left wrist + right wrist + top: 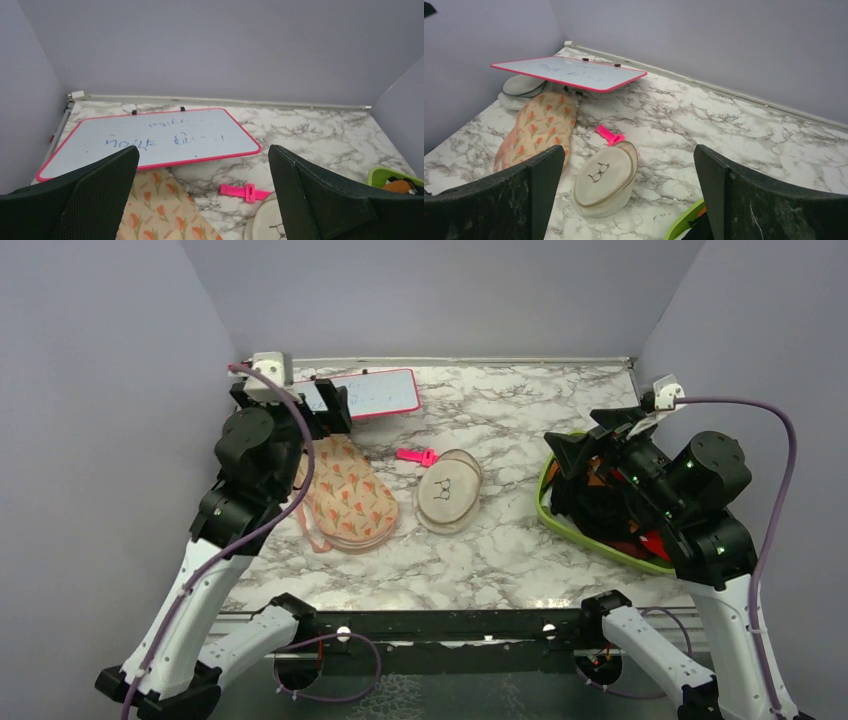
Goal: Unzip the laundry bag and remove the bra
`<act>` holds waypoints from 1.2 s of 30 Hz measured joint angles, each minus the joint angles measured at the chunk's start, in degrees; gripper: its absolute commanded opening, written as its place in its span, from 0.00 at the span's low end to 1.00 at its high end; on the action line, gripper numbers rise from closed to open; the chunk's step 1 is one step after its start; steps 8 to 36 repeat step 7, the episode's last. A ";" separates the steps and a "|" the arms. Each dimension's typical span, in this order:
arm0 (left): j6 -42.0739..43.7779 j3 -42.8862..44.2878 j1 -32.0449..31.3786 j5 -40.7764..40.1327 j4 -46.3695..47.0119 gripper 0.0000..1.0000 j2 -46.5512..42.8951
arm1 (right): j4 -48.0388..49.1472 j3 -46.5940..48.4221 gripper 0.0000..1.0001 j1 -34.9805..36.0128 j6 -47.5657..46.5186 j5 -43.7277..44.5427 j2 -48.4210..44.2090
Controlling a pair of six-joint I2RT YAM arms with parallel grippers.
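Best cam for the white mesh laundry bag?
Right wrist: the laundry bag sits whole and large, black mark and rim clear. Top external shows it whole but small. Left wrist catches only an edge at the bottom.

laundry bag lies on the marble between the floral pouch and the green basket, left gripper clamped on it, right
No: the left gripper is open and clear of the laundry bag, as the left wrist view shows. The bag does lie on the marble between the floral pouch and the green basket.
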 measured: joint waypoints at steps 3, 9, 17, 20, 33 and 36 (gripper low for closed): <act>1.09 0.13 0.00 -1.92 0.44 0.99 -4.50 | -0.09 0.07 1.00 0.00 -0.02 0.13 0.39; 1.64 0.13 0.00 -3.21 0.42 0.99 -8.26 | -0.04 0.09 1.00 0.00 0.00 0.46 0.55; 1.64 0.13 0.00 -3.21 0.42 0.99 -8.26 | -0.04 0.09 1.00 0.00 0.00 0.46 0.55; 1.64 0.13 0.00 -3.21 0.42 0.99 -8.26 | -0.04 0.09 1.00 0.00 0.00 0.46 0.55; 1.64 0.13 0.00 -3.21 0.42 0.99 -8.26 | -0.04 0.09 1.00 0.00 0.00 0.46 0.55; 1.64 0.13 0.00 -3.21 0.42 0.99 -8.26 | -0.04 0.09 1.00 0.00 0.00 0.46 0.55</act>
